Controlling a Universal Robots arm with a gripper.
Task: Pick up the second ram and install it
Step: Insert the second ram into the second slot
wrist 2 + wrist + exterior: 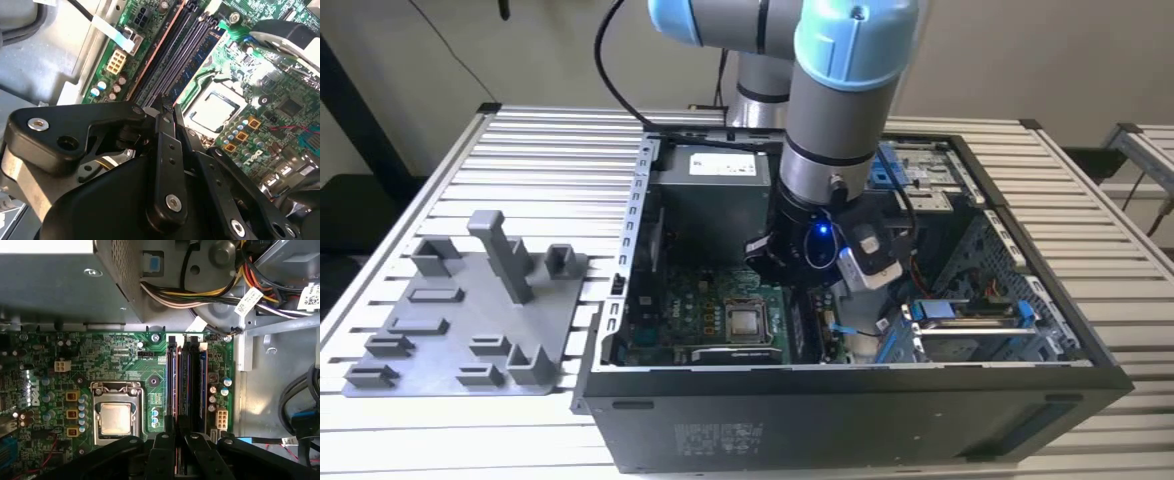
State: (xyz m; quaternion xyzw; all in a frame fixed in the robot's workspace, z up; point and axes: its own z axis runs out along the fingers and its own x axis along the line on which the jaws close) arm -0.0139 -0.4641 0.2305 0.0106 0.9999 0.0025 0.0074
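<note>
The tool [167, 112] hangs low inside the open computer case [1067, 370], right above the memory slots [187, 385] of the green motherboard [125, 360]; its two dark fingers [165, 150] stand close together with a thin gap between them, and whether they pinch anything there cannot be told; in the first wrist view the fingertips [162, 440] sit over the near end of the slot bank. The second ram [183, 382], a long thin dark stick, stands on edge in the slots, in line with the fingers, next to another seated stick with a blue slot wall just beside it; in the second wrist view the dark sticks [182, 55] run away from the fingertips in parallel lines. Around them: the silver processor socket [116, 417] just beside the slots; a grey metal power-supply box [60, 285] and a bundle of coloured cables [200, 290] past the far end of the slots. On the slatted table [560, 160], at the exterior view's left beside the case, lies a grey plastic tray [467, 320] with blocks and an upright post.
</note>
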